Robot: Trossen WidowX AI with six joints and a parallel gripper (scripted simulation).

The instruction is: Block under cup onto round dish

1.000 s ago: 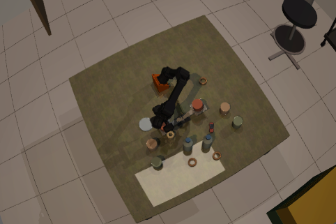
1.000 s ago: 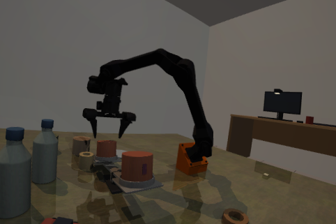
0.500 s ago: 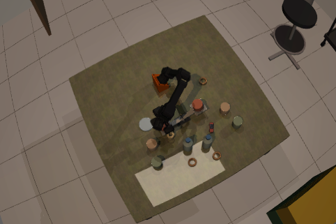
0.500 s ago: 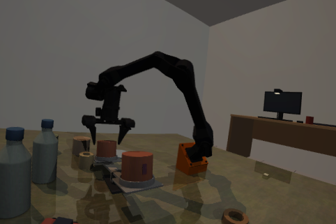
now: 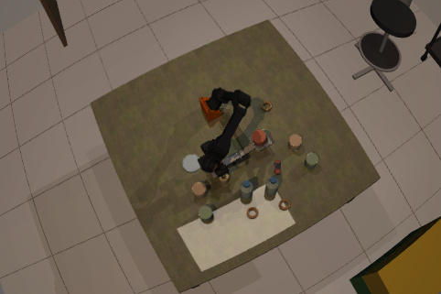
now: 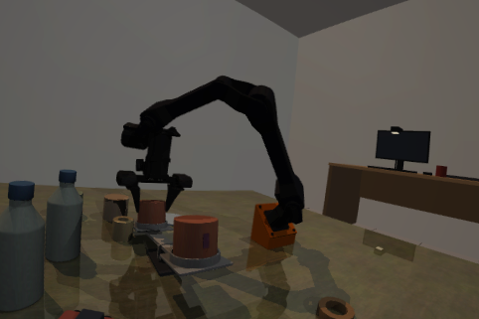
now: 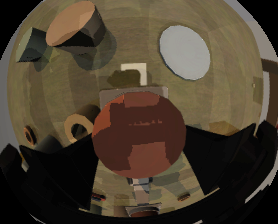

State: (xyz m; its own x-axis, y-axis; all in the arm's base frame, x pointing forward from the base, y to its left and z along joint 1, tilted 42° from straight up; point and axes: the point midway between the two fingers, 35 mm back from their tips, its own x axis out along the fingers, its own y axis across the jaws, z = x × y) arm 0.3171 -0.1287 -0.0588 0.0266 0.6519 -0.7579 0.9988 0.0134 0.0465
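Two identical red-brown cups stand on the ends of a small grey balance. The near cup stands free on its end plate. My gripper is open and low around the far cup, one finger on each side of it. I cannot tell whether the fingers touch it. In the top view that cup is hidden under the wrist. The round pale dish lies flat on the mat just beyond the gripper. No block shows.
Two blue-capped bottles stand near the balance. Short cylinders and rings lie around. The arm's orange base stands behind the balance.
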